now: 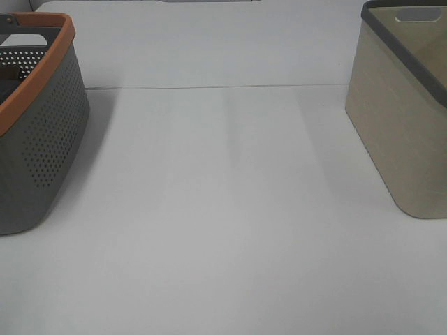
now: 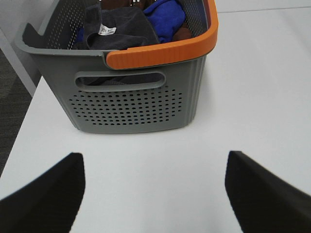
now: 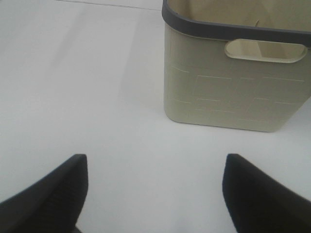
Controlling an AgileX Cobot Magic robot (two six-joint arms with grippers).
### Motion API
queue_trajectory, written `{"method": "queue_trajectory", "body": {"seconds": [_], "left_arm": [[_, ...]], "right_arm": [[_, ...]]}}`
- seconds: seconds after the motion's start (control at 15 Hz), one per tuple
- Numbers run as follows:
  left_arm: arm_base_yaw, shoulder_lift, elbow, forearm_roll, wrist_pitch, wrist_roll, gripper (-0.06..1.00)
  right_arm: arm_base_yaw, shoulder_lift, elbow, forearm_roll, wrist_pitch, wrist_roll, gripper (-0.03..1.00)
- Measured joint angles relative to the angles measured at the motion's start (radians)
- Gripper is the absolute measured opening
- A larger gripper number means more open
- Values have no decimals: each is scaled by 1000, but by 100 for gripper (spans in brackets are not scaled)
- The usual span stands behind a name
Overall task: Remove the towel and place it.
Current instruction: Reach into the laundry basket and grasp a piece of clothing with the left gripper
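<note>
1. The white counter has nothing lying on it between the two baskets, so no cloth has been set down.
2. The gray basket with the orange rim stands at the left. The beige basket stands at the right, well apart, and what shows of its inside looks empty.
3. The towel lies bunched in the gray basket beside a blue cloth, white label up — not yet removed.
4. The left fingers and right fingers are spread wide, holding nothing — by my reading, the whole task is left.
</note>
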Motion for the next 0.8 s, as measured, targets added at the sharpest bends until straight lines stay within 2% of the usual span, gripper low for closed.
{"method": "queue_trajectory", "body": {"seconds": [0.8], "left_arm": [[0,0,0,0,0,0,76]], "right_arm": [[0,0,0,0,0,0,73]]}}
